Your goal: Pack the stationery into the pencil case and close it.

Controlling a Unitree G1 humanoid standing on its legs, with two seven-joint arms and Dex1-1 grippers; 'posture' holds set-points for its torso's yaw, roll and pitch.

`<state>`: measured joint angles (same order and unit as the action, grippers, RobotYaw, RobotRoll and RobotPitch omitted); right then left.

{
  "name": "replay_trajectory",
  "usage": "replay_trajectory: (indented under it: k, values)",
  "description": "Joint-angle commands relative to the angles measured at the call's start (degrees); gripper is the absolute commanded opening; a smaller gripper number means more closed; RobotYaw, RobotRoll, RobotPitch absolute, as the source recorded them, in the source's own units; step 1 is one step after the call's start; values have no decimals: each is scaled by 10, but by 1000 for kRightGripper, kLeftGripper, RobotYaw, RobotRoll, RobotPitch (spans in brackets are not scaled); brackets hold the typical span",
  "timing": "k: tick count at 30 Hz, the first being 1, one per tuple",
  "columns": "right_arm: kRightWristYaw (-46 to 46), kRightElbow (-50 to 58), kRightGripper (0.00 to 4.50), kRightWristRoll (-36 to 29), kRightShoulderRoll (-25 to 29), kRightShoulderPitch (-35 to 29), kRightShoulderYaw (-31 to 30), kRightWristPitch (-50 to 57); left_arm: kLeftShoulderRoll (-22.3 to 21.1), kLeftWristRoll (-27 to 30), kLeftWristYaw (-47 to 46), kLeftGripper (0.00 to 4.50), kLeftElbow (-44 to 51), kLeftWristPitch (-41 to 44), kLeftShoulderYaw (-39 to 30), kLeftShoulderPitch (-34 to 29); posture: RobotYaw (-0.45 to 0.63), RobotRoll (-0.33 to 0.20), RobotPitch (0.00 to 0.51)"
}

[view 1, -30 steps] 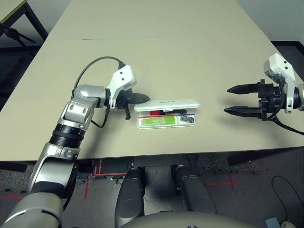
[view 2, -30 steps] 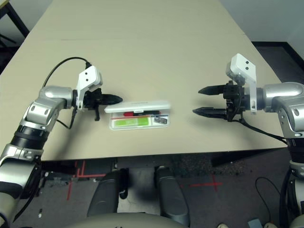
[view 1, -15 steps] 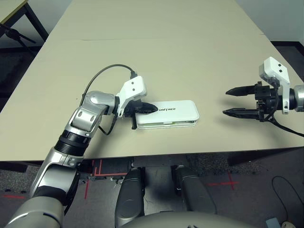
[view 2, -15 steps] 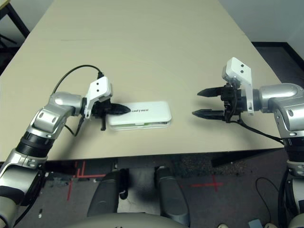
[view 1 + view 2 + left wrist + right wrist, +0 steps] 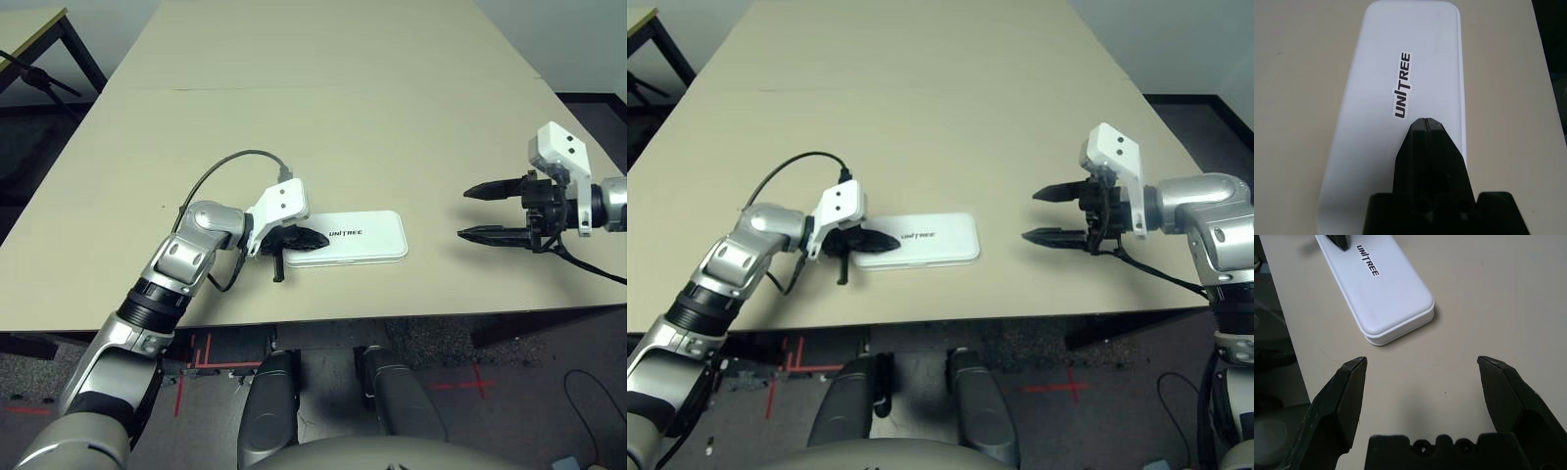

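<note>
Pencil case: the white pencil case (image 5: pixel 345 238) is lying flat near the front edge of the table (image 5: pixel 323 108), left of centre, long side running left to right, "UNITREE" print facing up.
Lid: a second ago the lid was standing raised, with the green highlighter, the red-and-black pen and a small dark piece showing in the tray; now the lid is lying down over the tray and none of those contents are showing.
Seam: in the right wrist view a thin line is running round the case's right end between lid and tray; whether it is latched cannot be told.
Left gripper: the left gripper (image 5: pixel 315 238) is resting over the case's left end, its two black fingers (image 5: pixel 1426 147) pressed together with no gap and pinching nothing.
Left gripper change: a second ago it was sitting just left of the case beside the raised lid; now it is lying lower and further right, tips reaching almost to the printed word.
Left arm: the silver forearm is angling in from the near left, a black cable (image 5: pixel 217 168) looping above it.
Right gripper: the right gripper (image 5: pixel 482 212) is hovering well apart from the case, to its right, jaws spread wide and holding nothing.
Right gripper change: it is keeping about the same place and the same spread as a second ago.
</note>
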<state>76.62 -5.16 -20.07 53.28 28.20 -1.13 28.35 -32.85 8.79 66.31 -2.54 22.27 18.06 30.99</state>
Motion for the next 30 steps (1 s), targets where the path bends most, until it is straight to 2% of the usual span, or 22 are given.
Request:
replay_trajectory:
  k: [1, 3, 6, 11, 16, 23, 30]
  values:
    - [-20, -13, 4500, 6, -18, 3, 1, -19, 2, -14, -25, 15, -15, 0, -2, -18, -70, 0, 164]
    - [-39, -22, 4500, 6, -33, 7, 8, -31, 15, 1, -51, 15, -16, -10, -34, -15, -70, 0, 164]
    - [-83, -40, 4500, -1, -67, 13, 31, -54, 33, 36, -93, 643, -3, -13, -96, -19, -67, 0, 166]
    - [-155, -71, 4500, -3, -116, 16, 70, -94, 53, 90, -153, 2511, 28, -4, -190, -43, -50, 0, 166]
    - [-261, -123, 4500, 11, -169, 32, 110, -147, 65, 113, -240, 4390, 10, -23, -287, -49, -38, 0, 165]
    - [-433, -241, 4500, 43, -214, 80, 158, -235, 63, 114, -382, 4455, -118, -101, -416, 1, -26, 0, 160]
    - [-561, -388, 4500, 74, -205, 133, 193, -339, 37, 92, -448, 4455, -260, -208, -457, 19, -35, 0, 157]
